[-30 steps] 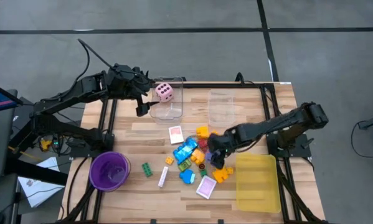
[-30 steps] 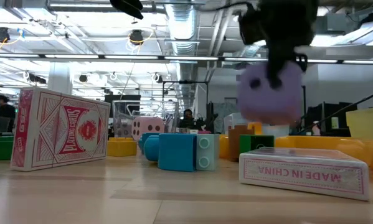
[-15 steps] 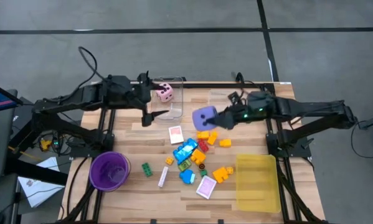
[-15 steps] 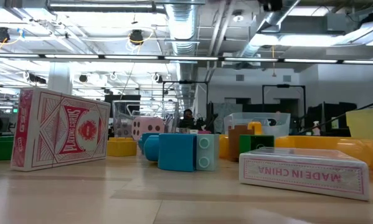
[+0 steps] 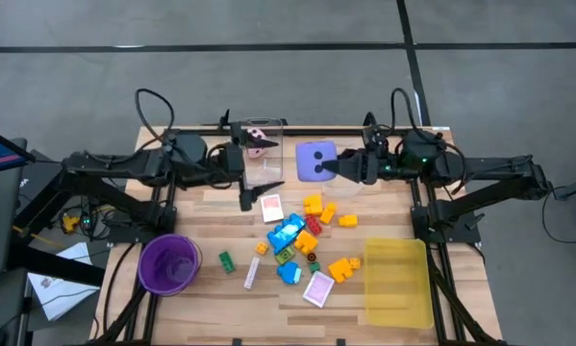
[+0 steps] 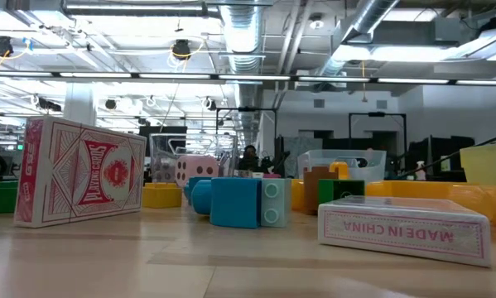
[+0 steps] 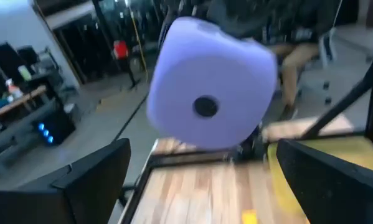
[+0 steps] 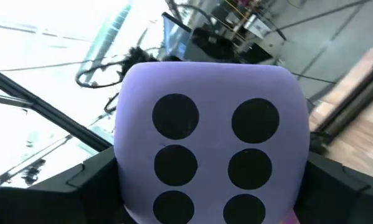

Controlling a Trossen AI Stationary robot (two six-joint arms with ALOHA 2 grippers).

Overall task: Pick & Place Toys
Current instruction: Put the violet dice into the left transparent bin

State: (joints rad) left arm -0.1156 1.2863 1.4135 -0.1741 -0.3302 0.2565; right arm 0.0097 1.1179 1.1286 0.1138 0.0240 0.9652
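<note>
Right gripper [image 5: 338,166] holds purple die [image 5: 315,160]; pink die [image 5: 257,137] seemingly in box [image 5: 264,172].

Overhead looks straight down, low looks level across; both wrists share purple die [image 7: 211,93].

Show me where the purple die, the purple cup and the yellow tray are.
purple die [image 5: 315,160], high view, its top face.
purple cup [image 5: 145,270], high view, its left rim.
yellow tray [image 5: 397,288], high view, its bare floor.
</note>
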